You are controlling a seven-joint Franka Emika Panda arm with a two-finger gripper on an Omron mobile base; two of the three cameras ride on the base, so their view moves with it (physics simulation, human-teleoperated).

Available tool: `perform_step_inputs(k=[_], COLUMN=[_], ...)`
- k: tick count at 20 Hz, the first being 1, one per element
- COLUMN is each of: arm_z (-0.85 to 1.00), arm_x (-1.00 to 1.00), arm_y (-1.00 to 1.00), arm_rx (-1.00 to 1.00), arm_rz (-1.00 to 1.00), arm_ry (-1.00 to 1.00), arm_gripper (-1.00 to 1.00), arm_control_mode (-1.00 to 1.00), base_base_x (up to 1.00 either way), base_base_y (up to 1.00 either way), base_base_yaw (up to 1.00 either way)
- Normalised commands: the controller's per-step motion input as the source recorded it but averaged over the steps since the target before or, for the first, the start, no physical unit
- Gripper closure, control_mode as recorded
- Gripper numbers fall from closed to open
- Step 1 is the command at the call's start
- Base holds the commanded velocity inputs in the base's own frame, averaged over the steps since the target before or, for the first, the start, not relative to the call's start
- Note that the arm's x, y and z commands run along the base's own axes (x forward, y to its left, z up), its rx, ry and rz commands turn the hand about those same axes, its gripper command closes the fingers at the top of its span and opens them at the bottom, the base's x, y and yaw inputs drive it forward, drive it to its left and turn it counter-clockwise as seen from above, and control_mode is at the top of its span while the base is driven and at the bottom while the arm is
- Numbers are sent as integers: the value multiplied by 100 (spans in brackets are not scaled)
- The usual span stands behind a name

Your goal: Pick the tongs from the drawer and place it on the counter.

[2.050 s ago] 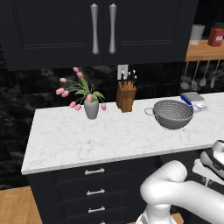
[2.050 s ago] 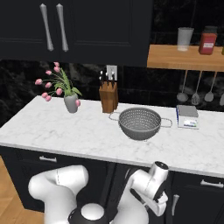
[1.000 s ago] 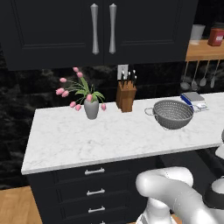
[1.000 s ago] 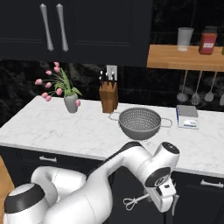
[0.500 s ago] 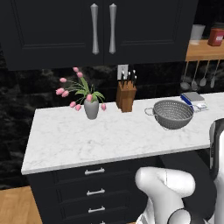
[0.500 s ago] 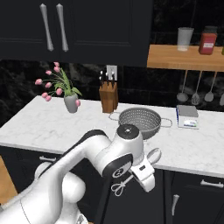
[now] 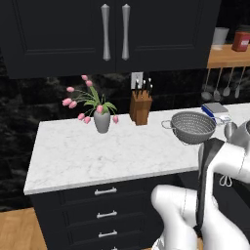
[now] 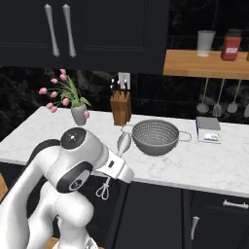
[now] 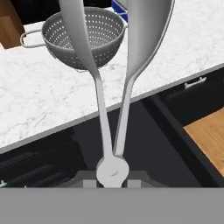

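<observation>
Fingertips mostly hidden behind the loop end of the tongs (image 9: 114,131) at the bottom of the hand view; gripper (image 8: 115,168) apparently clamped on the tongs, going by the right base view, where the utensil juts out both sides of the hand, spoon head up by the counter edge, loop (image 8: 102,190) dangling below. Held in the air, off the counter (image 8: 194,168), in front of its front edge and above the open dark drawer (image 9: 144,131). In the left base view, the spoon head and the loop (image 7: 225,181) visible past the white arm, the middle covered. Colander (image 8: 156,137) sitting just behind the tongs' head, around the middle of the counter's depth. Broad bare marble left of the colander, up to the flower vase (image 7: 101,121) and knife block (image 7: 140,108).
</observation>
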Motion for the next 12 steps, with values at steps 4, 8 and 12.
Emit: perform_step_inputs(k=[4,8,12], arm_z=[99,38,-1], arm_x=[4,0,7], arm_y=[96,83,97], arm_rx=[-8,-3,-6], arm_rz=[36,38,33], arm_ry=[16,21,13], arm_gripper=[100,100,100], arm_control_mode=[-100,-100,-100], base_base_x=[0,0,0], base_base_y=[0,0,0], base_base_yaw=[0,0,0])
